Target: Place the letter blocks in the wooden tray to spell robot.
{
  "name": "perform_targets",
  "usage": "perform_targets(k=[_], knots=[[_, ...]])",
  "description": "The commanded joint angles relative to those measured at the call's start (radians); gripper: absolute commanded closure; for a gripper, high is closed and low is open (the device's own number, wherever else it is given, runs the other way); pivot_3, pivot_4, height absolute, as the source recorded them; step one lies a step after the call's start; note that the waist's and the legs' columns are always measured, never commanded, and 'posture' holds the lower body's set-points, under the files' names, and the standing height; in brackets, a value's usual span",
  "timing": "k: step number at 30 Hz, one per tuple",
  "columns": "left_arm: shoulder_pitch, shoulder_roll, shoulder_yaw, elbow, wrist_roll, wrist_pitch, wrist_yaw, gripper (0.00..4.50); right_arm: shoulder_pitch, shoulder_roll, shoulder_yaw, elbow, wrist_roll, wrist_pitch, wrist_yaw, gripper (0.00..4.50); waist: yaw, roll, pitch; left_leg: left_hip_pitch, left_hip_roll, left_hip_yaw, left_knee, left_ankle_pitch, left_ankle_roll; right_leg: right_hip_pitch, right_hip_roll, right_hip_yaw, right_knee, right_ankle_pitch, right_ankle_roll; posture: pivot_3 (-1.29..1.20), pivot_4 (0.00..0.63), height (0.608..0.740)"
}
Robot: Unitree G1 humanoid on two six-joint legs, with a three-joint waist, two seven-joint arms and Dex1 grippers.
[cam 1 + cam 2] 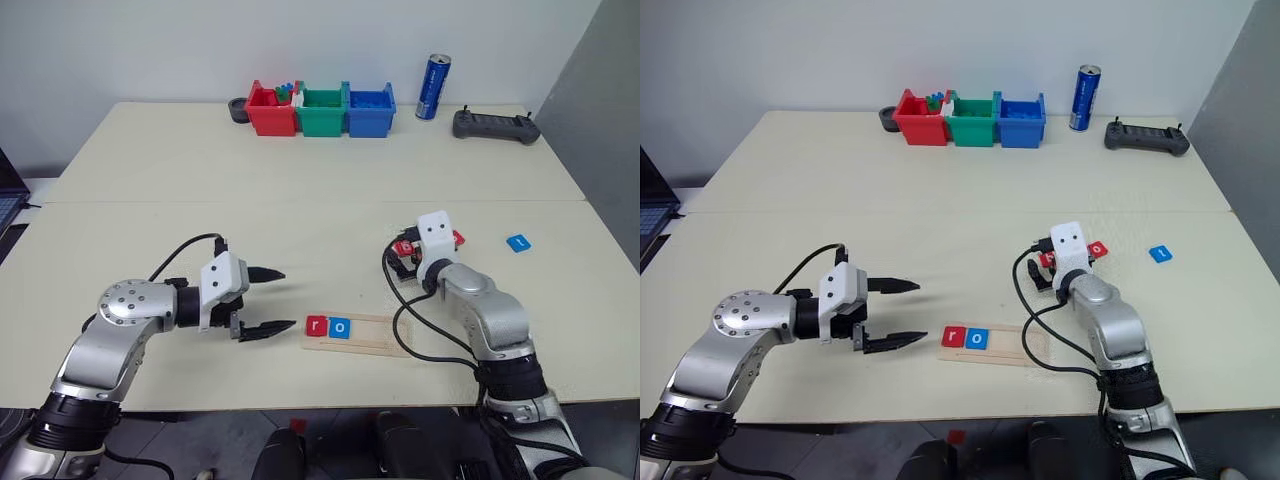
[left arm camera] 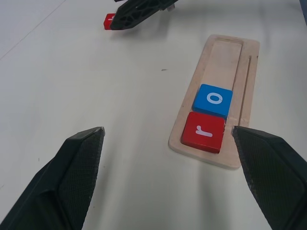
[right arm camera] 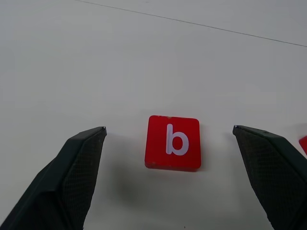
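Wooden tray (image 1: 365,335): lies on the table near its front edge, between the two arms.
In the tray: red r tile (image 1: 317,325) at its left end, blue o tile (image 1: 340,327) touching it — the other slots bare.
Red b tile (image 3: 173,142): flat on the table, between the right gripper (image 3: 170,143) fingers — spread wide, not touching it.
Blue t tile (image 1: 518,243): on the table, well right of the right gripper.
Left gripper (image 1: 275,300): spread wide, holding nothing, just left of the tray.
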Motion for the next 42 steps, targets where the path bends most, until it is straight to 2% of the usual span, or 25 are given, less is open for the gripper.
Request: perform_targets(k=[1,3,6,12,13,14,17,20,24,27,31,39,41,42], knots=[[-0.003,0.014,0.017,-0.003,0.0,-0.029,-0.012,0.02,-0.024,0.013,0.006,0.035,-0.027,-0.051,-0.01,0.0,0.0,0.0,0.0,0.0,0.0,0.0,0.0,0.0,0.0,0.0,0.0,0.0,0.0,0.0,0.0,0.0,0.15,0.74],[0.004,0.012,0.016,-0.001,0.004,-0.038,-0.015,0.02,-0.023,0.023,0.001,0.054,-0.024,-0.049,-0.008,0.0,-0.001,0.0,0.0,0.0,0.0,0.0,0.0,0.0,0.0,0.0,0.0,0.0,0.0,0.0,0.0,0.0,0.15,0.74],[0.015,0.01,0.016,-0.002,0.007,-0.051,-0.015,0.0,-0.017,0.039,-0.017,0.061,-0.015,-0.036,-0.008,0.57,-0.005,0.0,0.0,0.0,0.0,0.0,0.0,0.0,0.0,0.0,0.0,0.0,0.0,0.0,0.0,0.0,0.15,0.74],[0.032,0.007,0.01,-0.006,0.015,-0.069,-0.012,0.0,0.002,0.055,-0.036,0.051,-0.01,-0.022,-0.011,2.69,-0.005,0.0,0.0,0.0,0.0,0.0,0.0,0.0,0.0,0.0,0.0,0.0,0.0,0.0,0.0,0.0,0.15,0.74],[0.029,0.007,0.009,-0.006,0.015,-0.069,-0.013,0.0,0.009,0.055,-0.035,0.036,-0.011,-0.02,-0.011,2.99,-0.005,0.0,0.0,0.0,0.0,0.0,0.0,0.0,0.0,0.0,0.0,0.0,0.0,0.0,0.0,0.0,0.15,0.74],[0.026,0.006,0.007,-0.005,0.015,-0.068,-0.015,0.0,0.016,0.052,-0.033,0.016,-0.011,-0.015,-0.009,3.04,-0.005,0.0,0.0,0.0,0.0,0.0,0.0,0.0,0.0,0.0,0.0,0.0,0.0,0.0,0.0,0.0,0.15,0.74],[0.017,0.003,0.002,-0.005,0.013,-0.067,-0.022,0.0,0.073,0.021,-0.024,-0.111,-0.016,0.022,0.001,3.04,-0.004,0.0,0.0,0.0,0.0,-0.001,0.0,0.0,0.0,0.0,0.0,0.0,0.0,0.0,0.0,0.0,0.15,0.74],[0.007,-0.003,-0.009,-0.013,0.005,-0.062,-0.029,0.0,0.226,-0.023,-0.026,-0.36,-0.017,0.107,0.0,3.04,0.004,0.0,0.0,-0.003,-0.001,-0.002,0.0,0.0,0.0,-0.001,-0.001,-0.001,0.0,0.0,0.0,0.0,0.15,0.74],[0.007,-0.019,-0.017,-0.053,-0.018,-0.039,-0.032,0.0,0.453,-0.009,-0.061,-0.653,0.009,0.188,-0.026,3.04,0.01,0.001,0.0,-0.007,0.0,-0.002,0.0,0.0,0.0,-0.005,-0.001,-0.002,0.0,0.0,0.0,0.0,0.15,0.74],[0.001,-0.018,-0.029,-0.078,-0.026,-0.023,-0.042,0.0,0.566,0.017,-0.063,-0.785,0.008,0.237,-0.052,3.04,0.005,0.001,0.0,-0.007,0.0,-0.001,0.001,0.0,0.0,-0.006,-0.001,-0.001,0.0,-0.001,0.001,0.0,0.15,0.74],[-0.026,-0.025,-0.051,-0.084,-0.017,-0.004,-0.039,0.0,0.619,0.075,-0.067,-0.825,0.013,0.27,-0.083,3.04,0.004,0.001,0.0,-0.005,0.0,-0.001,0.001,0.0,0.0,-0.005,0.0,0.0,0.001,-0.003,0.005,0.0,0.15,0.74],[-0.051,-0.027,-0.065,-0.074,-0.018,-0.002,-0.045,0.0,0.615,0.174,-0.112,-0.778,0.016,0.297,-0.12,3.04,0.006,0.001,0.0,-0.004,0.0,-0.001,0.001,0.0,0.0,-0.004,0.0,0.0,0.0,-0.004,0.005,0.0,0.15,0.74],[-0.046,-0.025,-0.06,-0.078,-0.023,-0.001,-0.047,0.0,0.601,0.181,-0.12,-0.782,0.022,0.289,-0.112,2.3,0.006,0.001,0.0,-0.004,0.0,-0.001,0.001,0.0,0.0,-0.004,0.0,0.0,0.0,-0.004,0.004,0.0,0.15,0.74],[-0.042,-0.023,-0.057,-0.079,-0.025,-0.002,-0.05,0.0,0.591,0.183,-0.124,-0.786,0.023,0.286,-0.11,2.08,0.006,0.001,0.0,-0.004,0.0,-0.001,0.001,0.0,0.0,-0.004,0.0,0.0,0.0,-0.004,0.004,0.0,0.15,0.74]])
